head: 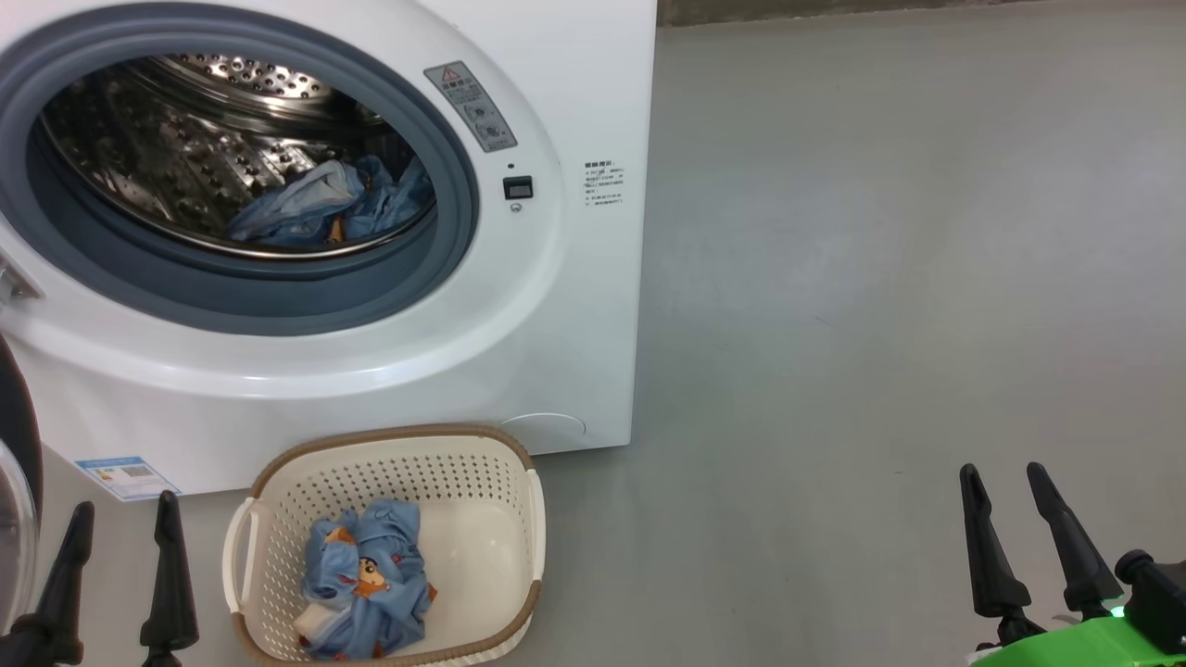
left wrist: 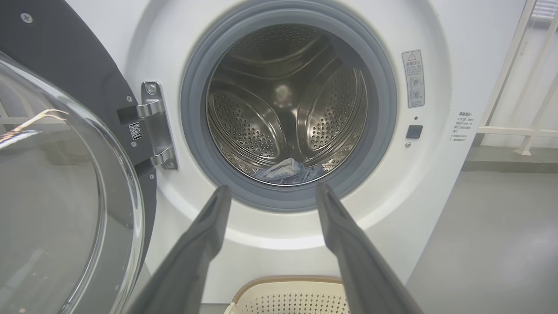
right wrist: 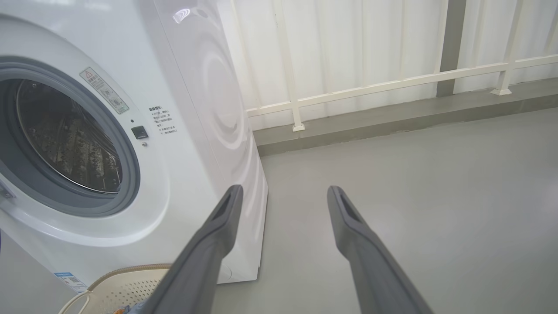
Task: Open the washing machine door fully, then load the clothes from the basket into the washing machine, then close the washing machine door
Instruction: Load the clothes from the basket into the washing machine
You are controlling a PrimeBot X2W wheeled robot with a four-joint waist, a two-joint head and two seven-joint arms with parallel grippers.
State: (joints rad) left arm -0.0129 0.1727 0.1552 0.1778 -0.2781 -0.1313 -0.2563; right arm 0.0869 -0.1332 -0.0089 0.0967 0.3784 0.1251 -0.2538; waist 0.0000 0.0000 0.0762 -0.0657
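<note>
The white washing machine (head: 574, 306) stands with its round black door (left wrist: 65, 183) swung wide to the left on its hinge. Blue clothes (head: 334, 208) lie in the steel drum. In front sits the cream basket (head: 473, 463) with one bundled blue printed garment (head: 366, 579) in it. My left gripper (head: 125, 514) hangs open at the lower left, beside the basket, its fingers pointing at the drum mouth (left wrist: 287, 104). My right gripper (head: 1005, 477) is open over bare floor at the lower right, well away from the machine. Both hold nothing.
Grey floor (head: 880, 278) stretches to the machine's right. A white railing (right wrist: 392, 83) and pale wall run behind it. The open door's glass bowl (head: 14, 519) juts in at my left side.
</note>
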